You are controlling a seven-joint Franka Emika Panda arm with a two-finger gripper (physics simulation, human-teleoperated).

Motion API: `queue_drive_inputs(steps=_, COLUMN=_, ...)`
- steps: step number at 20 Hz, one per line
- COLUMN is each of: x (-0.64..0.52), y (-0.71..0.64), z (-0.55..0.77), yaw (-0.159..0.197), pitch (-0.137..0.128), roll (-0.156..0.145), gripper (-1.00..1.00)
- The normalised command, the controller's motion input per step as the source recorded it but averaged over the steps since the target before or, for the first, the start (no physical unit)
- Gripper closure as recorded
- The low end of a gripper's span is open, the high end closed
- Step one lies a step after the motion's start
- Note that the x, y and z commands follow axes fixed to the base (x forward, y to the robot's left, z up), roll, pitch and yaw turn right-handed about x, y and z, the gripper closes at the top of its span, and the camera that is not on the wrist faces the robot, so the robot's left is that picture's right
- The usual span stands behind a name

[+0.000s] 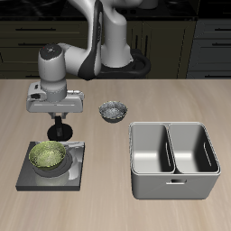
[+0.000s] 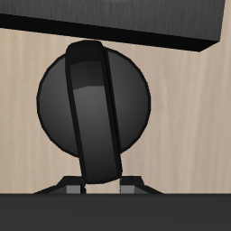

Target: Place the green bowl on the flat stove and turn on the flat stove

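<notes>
Already green bowl (image 1: 48, 156) sits on flat stove (image 1: 76, 168).

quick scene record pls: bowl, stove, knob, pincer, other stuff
green bowl: sits on the flat stove, upright
stove knob: round black dial with a raised bar, fills the wrist view
pincer: directly over the knob at the stove's back edge; whether it is open or shut cannot be told
grey-white bowl: on the table, farther back, apart from the stove
metal bin: two compartments, both look empty
task state: bowl placed; whether the stove is on cannot be told
</notes>
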Motion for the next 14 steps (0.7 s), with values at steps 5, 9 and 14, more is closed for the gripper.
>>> queue_drive_inputs(steps=5, x=0.12, y=-0.3, z=0.2, yaw=0.027, pitch=-0.047, roll=-0.085, gripper=1.0)
queue_drive_inputs(steps=9, x=0.23, y=-0.36, z=0.09, yaw=-0.002, pitch=-0.015, roll=-0.108, gripper=1.0)
queue_drive_inputs(steps=14, x=0.04, y=-0.28, z=0.12, yaw=0.024, pitch=-0.023, roll=-0.066, gripper=1.0)
